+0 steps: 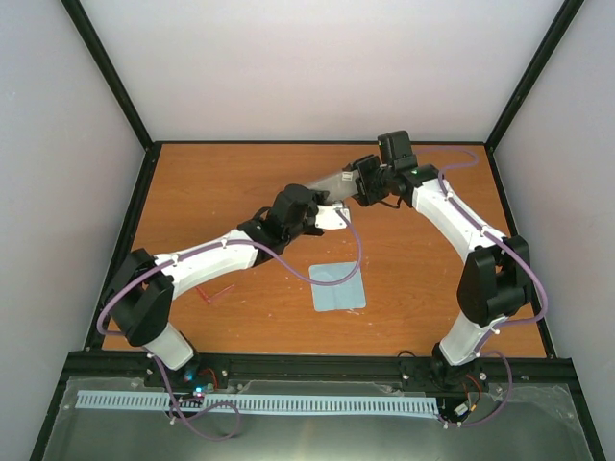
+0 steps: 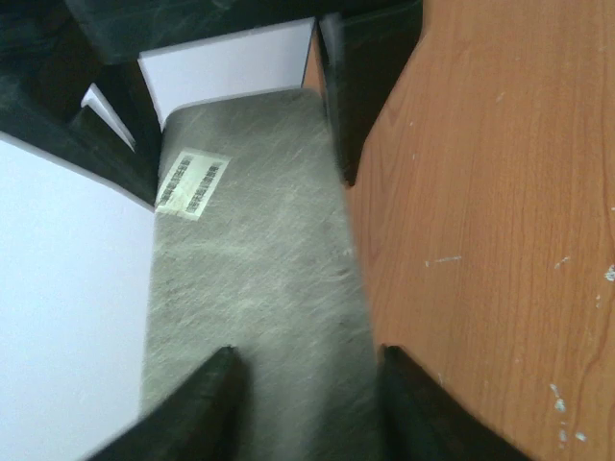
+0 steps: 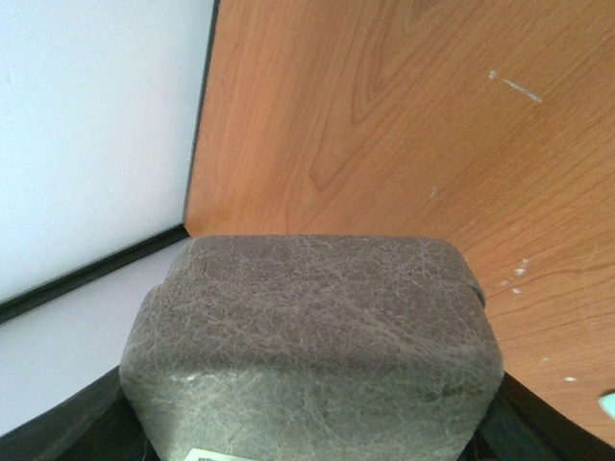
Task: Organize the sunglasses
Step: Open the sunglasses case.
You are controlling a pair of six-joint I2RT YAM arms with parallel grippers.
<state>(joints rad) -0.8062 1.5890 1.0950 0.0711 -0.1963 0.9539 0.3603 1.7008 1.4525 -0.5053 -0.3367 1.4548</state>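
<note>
First, we see the orange-brown wooden counter [image 1: 423, 288], with both arms reaching in from its front edge and meeting toward the middle of its back edge. The left arm [image 1: 207, 257] stretches low across the left half, and the right arm [image 1: 461, 226] bends up over the right half. Between them sits the grey oblong case [image 1: 332, 181], closed and angled between the two claws. The right claw [image 1: 357, 182] is clamped on one end of the case: in the right wrist view the case's rounded, crackled grey end fills the space between its dark fingers [image 3: 58, 427]. The left claw [image 2: 306, 399] is at the other end, its two black fingertips [image 2: 216, 399] lying over the case's grey surface, one near each long side. We cannot tell whether they press on it or only straddle it. Next in size is the light blue square cloth [image 1: 338, 286], lying flat near the middle of the counter, well apart from the case. The sunglasses [image 1: 215, 292] lie on the counter toward the front-left corner, just beside the left arm and away from both claws; at this size we make out only their thin red frame. Smallest is a barcode sticker [image 2: 192, 182] on the case.
</note>
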